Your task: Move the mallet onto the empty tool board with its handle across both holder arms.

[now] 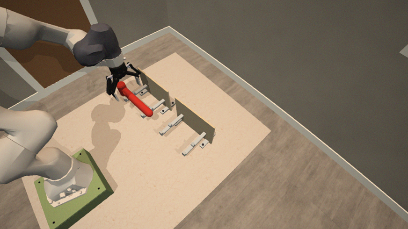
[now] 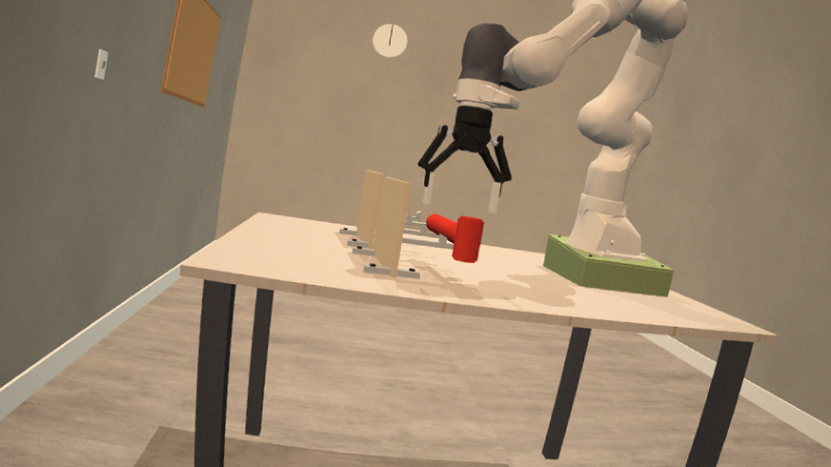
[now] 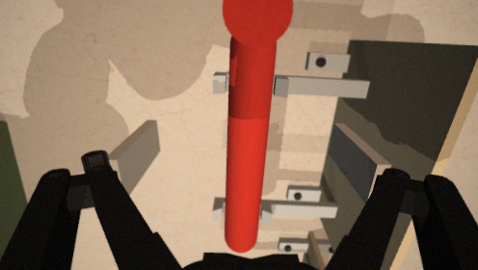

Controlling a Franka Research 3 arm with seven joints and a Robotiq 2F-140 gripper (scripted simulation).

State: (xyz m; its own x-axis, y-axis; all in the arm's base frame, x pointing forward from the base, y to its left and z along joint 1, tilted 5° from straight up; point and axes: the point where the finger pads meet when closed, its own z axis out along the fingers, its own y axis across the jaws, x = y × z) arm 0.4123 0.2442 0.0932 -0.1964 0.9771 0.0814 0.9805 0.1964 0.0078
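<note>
The red mallet (image 1: 135, 99) lies across the two holder arms of the tool board (image 1: 155, 89) nearer the door, its head (image 1: 121, 87) outside the end arm. It also shows in the side view (image 2: 456, 231) and the wrist view (image 3: 251, 145). My gripper (image 1: 125, 86) (image 2: 460, 199) is open and empty. It hangs a little above the mallet near the head end, one finger on each side of the handle (image 3: 246, 151). The empty tool board (image 1: 195, 121) stands beside it, with two bare arms (image 1: 171, 124) (image 1: 194, 143).
The robot's green base (image 1: 72, 189) sits at the table's edge. The upright board panels (image 2: 390, 224) (image 2: 369, 208) stand just behind the arms, close to the gripper's far finger. The mallet board's arms (image 3: 320, 87) (image 3: 299, 208) carry small pegs.
</note>
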